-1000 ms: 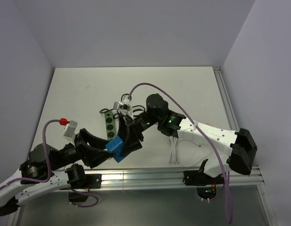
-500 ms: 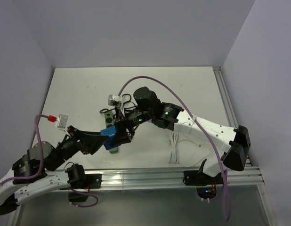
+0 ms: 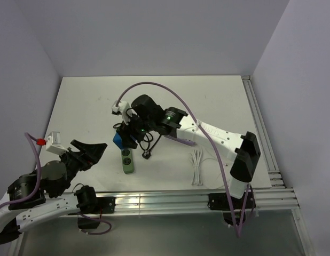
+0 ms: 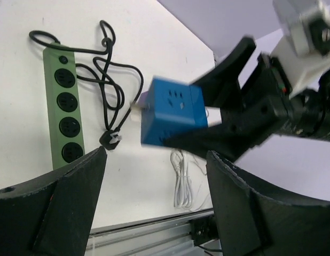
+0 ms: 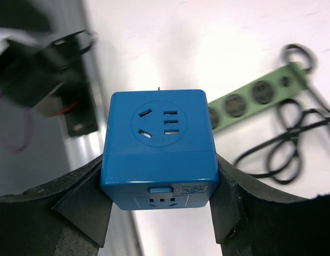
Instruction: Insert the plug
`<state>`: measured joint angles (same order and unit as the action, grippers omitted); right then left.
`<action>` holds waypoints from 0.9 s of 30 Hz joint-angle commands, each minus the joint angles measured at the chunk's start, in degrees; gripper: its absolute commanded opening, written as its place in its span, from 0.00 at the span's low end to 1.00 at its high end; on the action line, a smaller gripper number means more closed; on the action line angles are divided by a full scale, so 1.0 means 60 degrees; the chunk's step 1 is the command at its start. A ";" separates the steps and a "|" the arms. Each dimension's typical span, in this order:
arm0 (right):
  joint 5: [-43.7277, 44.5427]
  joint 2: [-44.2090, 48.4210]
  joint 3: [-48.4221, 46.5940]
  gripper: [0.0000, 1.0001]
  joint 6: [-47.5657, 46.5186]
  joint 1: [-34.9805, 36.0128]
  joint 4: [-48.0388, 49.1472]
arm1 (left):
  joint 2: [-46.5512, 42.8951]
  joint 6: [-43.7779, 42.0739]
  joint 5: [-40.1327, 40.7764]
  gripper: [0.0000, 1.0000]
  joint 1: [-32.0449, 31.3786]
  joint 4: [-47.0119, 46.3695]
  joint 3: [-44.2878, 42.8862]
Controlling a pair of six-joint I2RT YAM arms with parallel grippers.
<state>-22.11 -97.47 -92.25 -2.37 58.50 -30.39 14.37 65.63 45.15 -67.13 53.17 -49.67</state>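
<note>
The power strip [image 3: 127, 161] lies on the table [image 3: 207, 101], lengthwise from near to far. The plug [image 3: 119, 142] sits in the right gripper [image 3: 124, 137] over the strip's far end (contact I cannot tell). The cord [image 3: 148, 148] coils just right of the strip, and a bundle of thin strands [image 3: 196, 166] lies further right. The left gripper [image 3: 93, 152] is near-left, apart.

No legible text or numbers anywhere — plug [image 5: 158, 144] markings too small

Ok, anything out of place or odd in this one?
Nothing damaged or spilled. The only untidy thing is the black cord, lying in a loose tangle beside the strip. The plug is clamped in the right gripper, not yet in the strip; the left gripper is open and empty.
</note>
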 commanded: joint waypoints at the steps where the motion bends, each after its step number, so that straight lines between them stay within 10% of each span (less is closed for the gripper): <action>1: 0.1909 -0.0860 -0.1556 0.00 -0.0834 -0.0082 -0.1273 | 0.0241 0.0751 0.0298 0.80 0.0027 0.0236 0.0309; 11: 0.0643 -0.1100 -0.1520 0.00 0.0699 -0.0887 -0.1030 | 0.1588 0.1178 0.0152 0.80 0.0027 -0.0641 0.1364; 20: -0.2815 0.1462 0.1993 0.00 0.0469 -0.0990 0.0259 | -0.0064 -0.2511 -0.2130 0.79 0.0027 -0.3995 0.1759; 27: -0.6039 0.3163 0.3992 0.00 -0.0088 -0.1107 0.1431 | -0.0887 -0.4345 -0.4754 0.96 0.0027 -0.4979 0.1965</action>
<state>-46.52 -81.32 -69.87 -1.30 52.18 -29.08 8.43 47.11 26.13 -67.11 28.51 -38.15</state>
